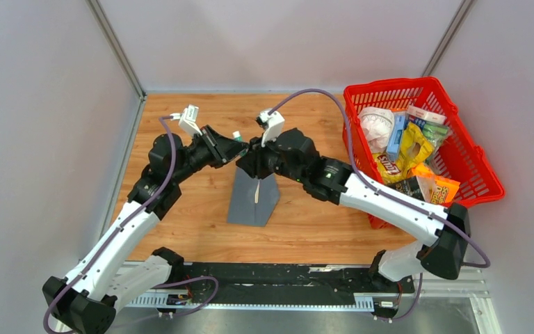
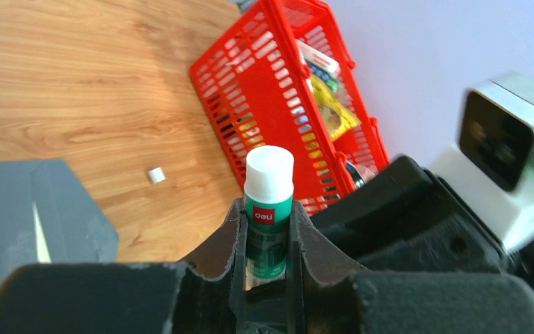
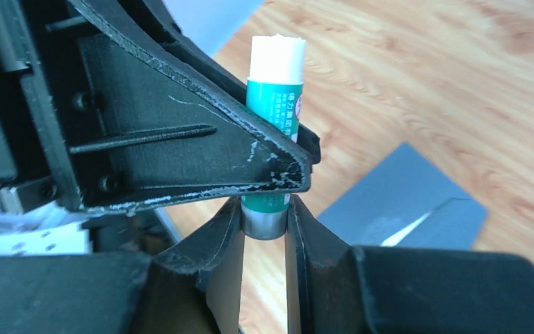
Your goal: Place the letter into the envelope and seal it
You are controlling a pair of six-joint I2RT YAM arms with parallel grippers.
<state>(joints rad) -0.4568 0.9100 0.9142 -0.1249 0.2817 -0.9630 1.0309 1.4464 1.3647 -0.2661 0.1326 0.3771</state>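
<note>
1. Nearest you in the top view, the envelope (image 1: 254, 198) lies on the wood surface (image 1: 306, 223), directly below both tools. Only a thin pale sliver of the letter (image 1: 257, 191) shows at its opening; the rest is hidden inside.
2. Above it, the left tool (image 1: 238, 147) and the right tool (image 1: 254, 154) meet tip to tip. From overhead you can barely see what they share.
3. The left wrist view settles it: the left tool is clamped on a green glue stick (image 2: 269, 174), white end up.
4. The right wrist view adds that the right tool's fingers (image 3: 229, 229) press against both sides of the stick's grey base. The left tool covers the stick's middle.
5. Only the left wrist view shows a small white bit (image 2: 156, 175) on the wood, too small to identify.
6. Farthest right stands a red basket (image 1: 389, 84) of packets.
</note>
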